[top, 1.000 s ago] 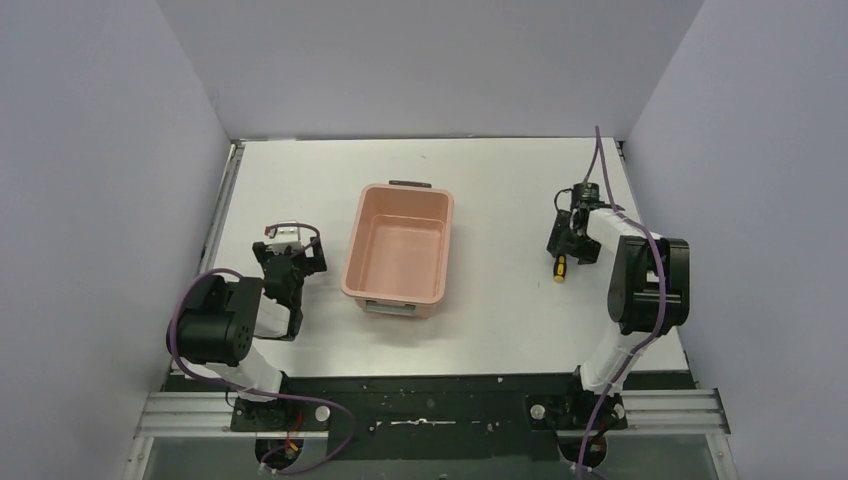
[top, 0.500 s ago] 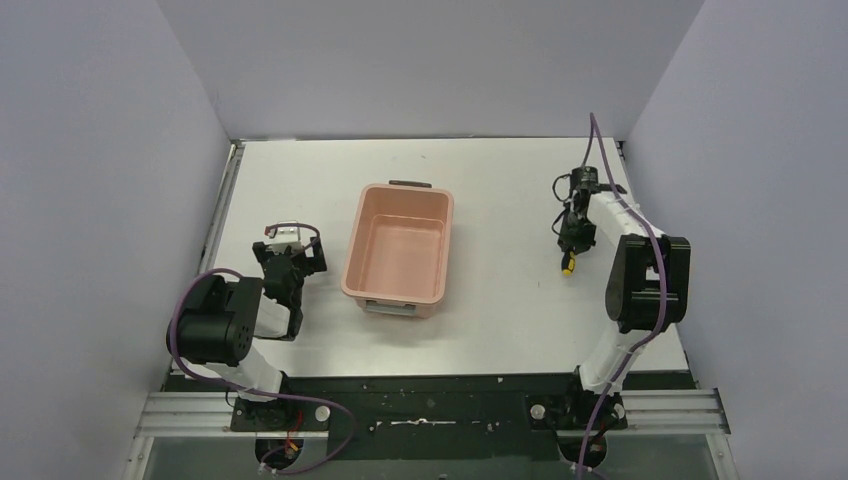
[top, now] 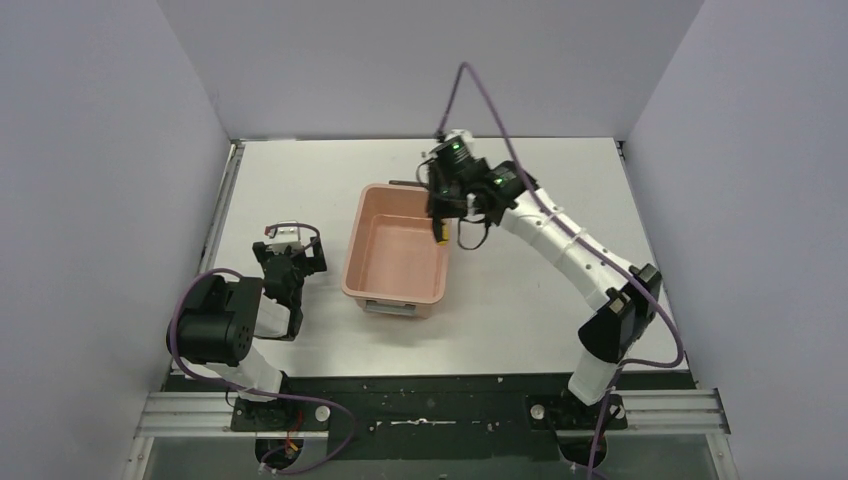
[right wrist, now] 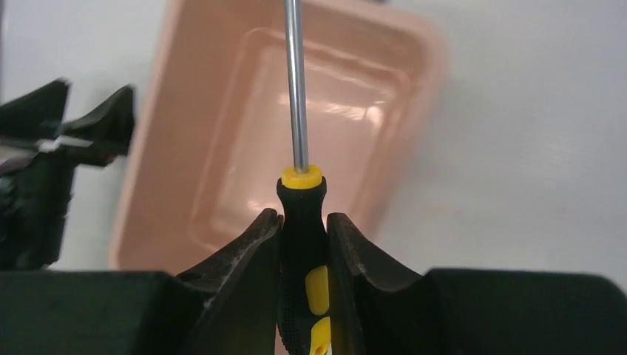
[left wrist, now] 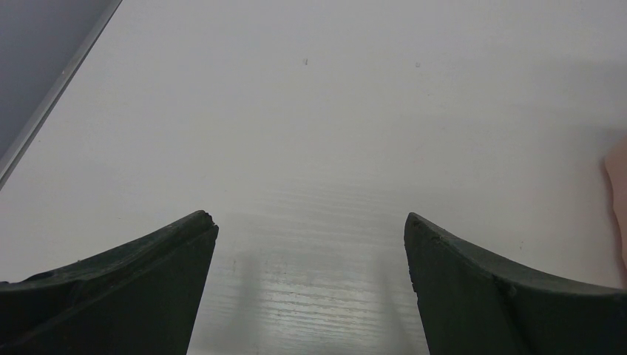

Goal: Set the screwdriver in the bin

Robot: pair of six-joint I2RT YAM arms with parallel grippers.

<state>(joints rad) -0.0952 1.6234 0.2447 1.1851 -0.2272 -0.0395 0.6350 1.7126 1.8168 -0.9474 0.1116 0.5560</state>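
The salmon-pink bin (top: 365,262) stands mid-table, nothing inside it. My right gripper (right wrist: 304,218) is shut on the screwdriver (right wrist: 302,222), clamping its black-and-yellow handle; the thin metal shaft (right wrist: 296,89) points ahead over the bin (right wrist: 170,192). From above, the right gripper (top: 440,222) hangs over the bin's far right corner, with the screwdriver (top: 438,234) held roughly level. Resting left of the bin, my left gripper (top: 287,262) is open; its dark fingers (left wrist: 148,274) frame bare table.
Grey walls close in the white table (top: 520,300) on three sides. A metal rail (top: 222,215) runs along its left edge. The right arm's purple cable (top: 480,95) arcs high above the back of the table.
The right gripper closed on the screwdriver at the table's right side, lifted it, and swung left to above the bin's far right corner. The left arm has not moved.
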